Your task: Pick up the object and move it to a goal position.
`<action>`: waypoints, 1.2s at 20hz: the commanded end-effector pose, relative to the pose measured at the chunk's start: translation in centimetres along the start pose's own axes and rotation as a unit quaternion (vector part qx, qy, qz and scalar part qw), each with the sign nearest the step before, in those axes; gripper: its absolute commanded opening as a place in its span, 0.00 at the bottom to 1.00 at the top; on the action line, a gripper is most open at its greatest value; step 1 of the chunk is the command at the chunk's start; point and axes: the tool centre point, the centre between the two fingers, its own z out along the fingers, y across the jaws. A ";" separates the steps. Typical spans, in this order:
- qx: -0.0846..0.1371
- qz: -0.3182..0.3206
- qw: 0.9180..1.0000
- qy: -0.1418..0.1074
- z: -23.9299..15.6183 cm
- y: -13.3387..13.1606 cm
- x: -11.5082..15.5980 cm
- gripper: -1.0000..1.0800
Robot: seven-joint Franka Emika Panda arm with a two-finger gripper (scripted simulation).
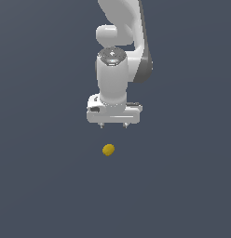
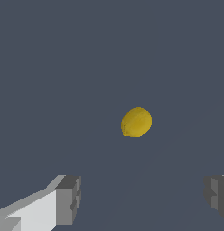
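Observation:
The object (image 1: 108, 149) is a small yellow lemon-like lump lying on the dark grey floor, below the white arm in the exterior view. My gripper (image 1: 113, 125) hangs above it, pointing down, with only the short fingertips showing under the white hand. In the wrist view the object (image 2: 136, 122) lies beyond the fingers, apart from them. The two grey fingers (image 2: 68, 200) stand wide apart, and my gripper (image 2: 143, 196) is open with nothing between them.
A plain dark grey surface (image 1: 43, 186) fills both views. The white arm (image 1: 119, 28) rises out of the top of the exterior view. No other objects show.

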 end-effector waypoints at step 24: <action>0.011 -0.004 1.000 -0.009 2.8 -1.2 0.9 0.96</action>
